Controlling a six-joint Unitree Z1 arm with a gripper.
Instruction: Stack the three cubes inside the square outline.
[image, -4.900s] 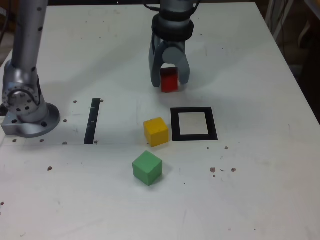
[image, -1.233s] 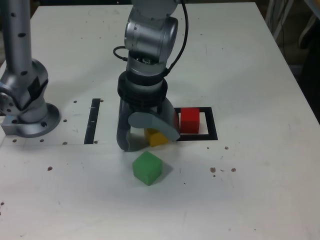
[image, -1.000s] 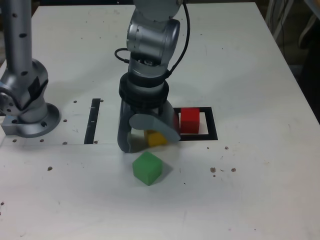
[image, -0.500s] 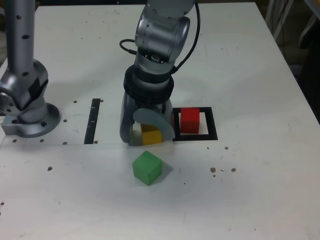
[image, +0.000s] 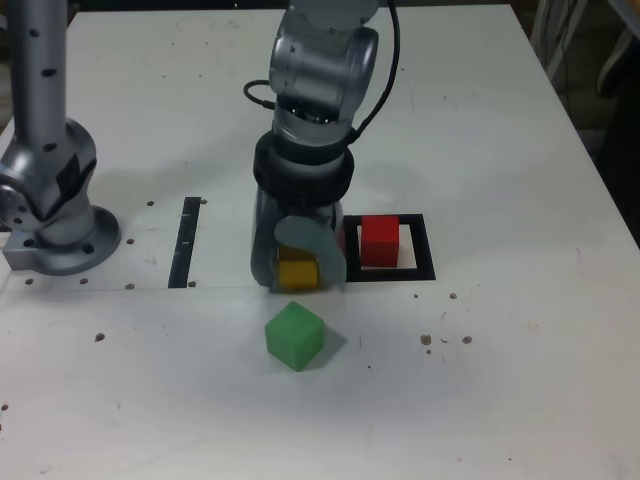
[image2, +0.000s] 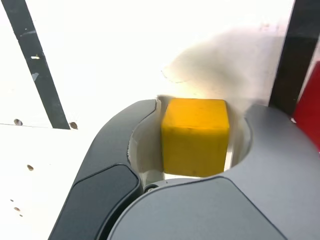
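The gripper (image: 299, 278) is down at the table (image: 500, 350), its two curved jaws around the yellow block (image2: 195, 140), one on either side. I can see a thin pale gap by one side of the block in the wrist view, so I can't tell whether it's being squeezed or merely surrounded (the jaws are certainly not shut on nothing).

Just beside the gripper, on the exterior view's right, sits the black square frame (image: 425, 262). The red block (image: 380, 240) rests inside it, toward the side nearer the gripper, with some of the white centre showing beyond. Just below the gripper in that same view is the green block (image: 295, 336), alone on the tabletop and turned so a corner faces out.

Off to the gripper's left, as the exterior view has it, runs the straight black strip (image: 185, 243). Farther out that way stands the round metal base (image: 70, 245), and a dark cable (image: 393, 70) hangs along the arm above the gripper.
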